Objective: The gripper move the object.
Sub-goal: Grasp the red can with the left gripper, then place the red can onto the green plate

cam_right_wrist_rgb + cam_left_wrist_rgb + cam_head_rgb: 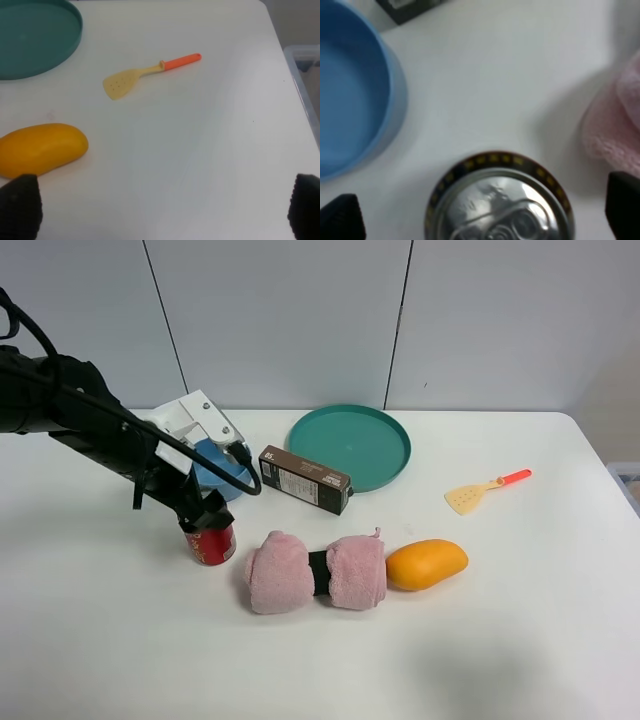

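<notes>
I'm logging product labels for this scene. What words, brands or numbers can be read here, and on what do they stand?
Nothing here can be read with certainty.
Dark brown box: white label with printed lines, too small to read.
Red can: gold and dark markings on its side, too small to read; the embossing on its silver lid is blurred in the left wrist view.

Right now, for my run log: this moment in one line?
left gripper: open, straddling can | can: upright on table | right gripper: open, empty
</notes>
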{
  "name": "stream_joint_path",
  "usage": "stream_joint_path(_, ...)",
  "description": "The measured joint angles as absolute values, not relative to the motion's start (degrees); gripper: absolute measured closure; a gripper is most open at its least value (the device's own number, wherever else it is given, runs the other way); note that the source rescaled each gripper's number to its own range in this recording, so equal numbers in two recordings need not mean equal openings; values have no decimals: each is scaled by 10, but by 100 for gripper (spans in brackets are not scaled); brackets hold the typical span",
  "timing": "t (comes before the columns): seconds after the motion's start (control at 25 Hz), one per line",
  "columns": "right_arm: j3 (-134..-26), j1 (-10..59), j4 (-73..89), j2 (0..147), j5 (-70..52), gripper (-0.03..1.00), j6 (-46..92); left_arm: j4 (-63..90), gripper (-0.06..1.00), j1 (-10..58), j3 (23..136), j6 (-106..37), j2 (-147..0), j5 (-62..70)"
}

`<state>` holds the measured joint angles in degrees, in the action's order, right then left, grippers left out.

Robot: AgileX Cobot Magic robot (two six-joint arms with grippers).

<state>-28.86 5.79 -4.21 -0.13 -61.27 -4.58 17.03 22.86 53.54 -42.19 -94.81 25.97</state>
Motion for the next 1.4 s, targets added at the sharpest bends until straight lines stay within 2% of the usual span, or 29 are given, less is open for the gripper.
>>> stream_joint_path(0.64,-289,58,-42,-1,-613,-3,-46,155,1,229,535,-422,-1044,235)
stream_joint_path(0.68,-289,58,-42,-1,-613,-3,-46,151,4,229,535,-422,-1046,235)
stream_joint_path(0.76,-289,58,-42,-1,-613,-3,-46,142,21,229,535,-422,-1047,235)
stream_joint_path(0.8,-289,58,-42,-1,-613,-3,-46,140,40,229,535,-422,-1047,235)
stream_joint_path(0.88,-289,58,-42,-1,-613,-3,-46,137,94,229,535,-422,-1048,235)
stream_joint_path(0.96,-289,58,-42,-1,-613,-3,-46,136,91,229,535,-423,-1048,233)
stream_joint_path(1.24,-289,58,-42,-1,-613,-3,-46,133,91,229,535,-408,-1027,256)
stream_joint_path(1.4,-289,58,-42,-1,-613,-3,-46,132,91,229,565,-384,-977,344)
